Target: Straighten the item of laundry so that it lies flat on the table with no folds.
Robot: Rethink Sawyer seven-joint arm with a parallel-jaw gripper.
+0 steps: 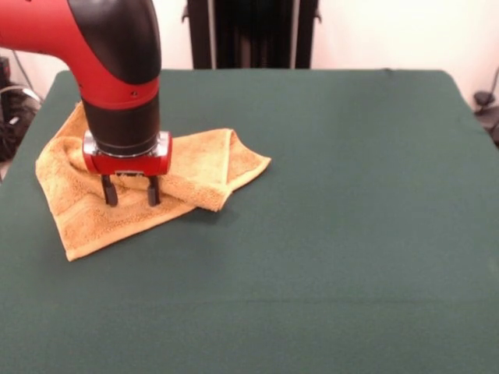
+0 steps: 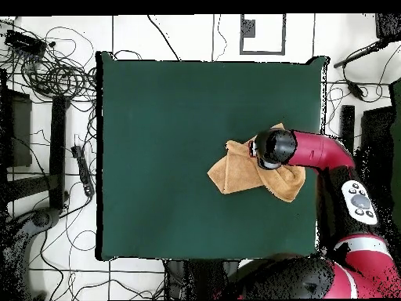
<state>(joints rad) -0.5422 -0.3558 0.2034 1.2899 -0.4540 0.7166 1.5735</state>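
The golden-orange towel (image 1: 204,167) lies rumpled near the left edge of the dark green table (image 1: 351,202). Its right part is folded over in a ridge, and one corner points toward the table's middle. My gripper (image 1: 131,192) comes straight down over the towel's middle. Its two black fingers (image 1: 109,191) are spread apart with nothing between them, tips at the cloth's surface. In the overhead view the towel (image 2: 235,174) lies near the table's (image 2: 172,117) right edge. The arm's wrist (image 2: 274,148) covers part of it and hides the gripper.
The towel lies close to the table's edge on the arm's side. Cables (image 2: 55,74) and stands lie on the floor beside the table. A dark stand (image 1: 253,31) rises behind the far edge. The robot's base (image 2: 345,266) is at the overhead view's bottom right.
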